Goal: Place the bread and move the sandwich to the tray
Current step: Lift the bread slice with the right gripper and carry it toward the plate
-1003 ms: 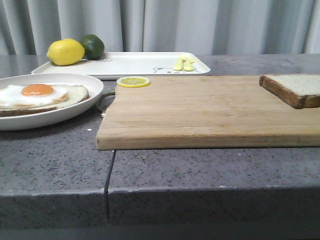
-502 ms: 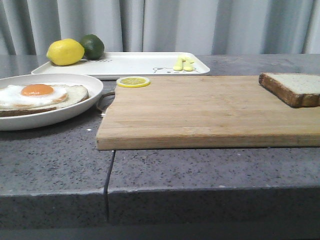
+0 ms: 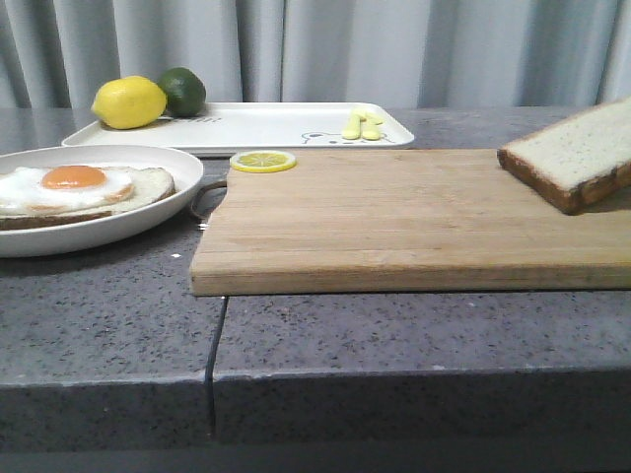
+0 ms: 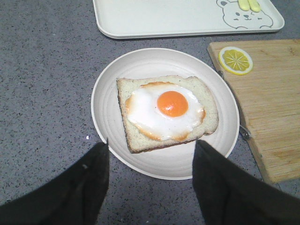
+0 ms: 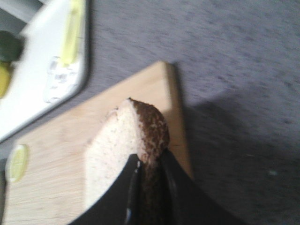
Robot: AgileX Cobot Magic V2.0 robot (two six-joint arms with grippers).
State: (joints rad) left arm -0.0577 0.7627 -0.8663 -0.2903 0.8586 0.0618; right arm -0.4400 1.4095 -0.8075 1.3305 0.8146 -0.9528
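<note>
Brown-crusted bread (image 5: 126, 150) pinched in right claw (image 5: 149, 187)

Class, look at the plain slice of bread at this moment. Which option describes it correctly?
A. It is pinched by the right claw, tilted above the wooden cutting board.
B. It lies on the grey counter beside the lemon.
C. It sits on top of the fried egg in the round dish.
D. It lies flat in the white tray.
A: the right wrist view shows the right claw closed on the crust edge of the bread, which tilts over the wooden cutting board.
</note>
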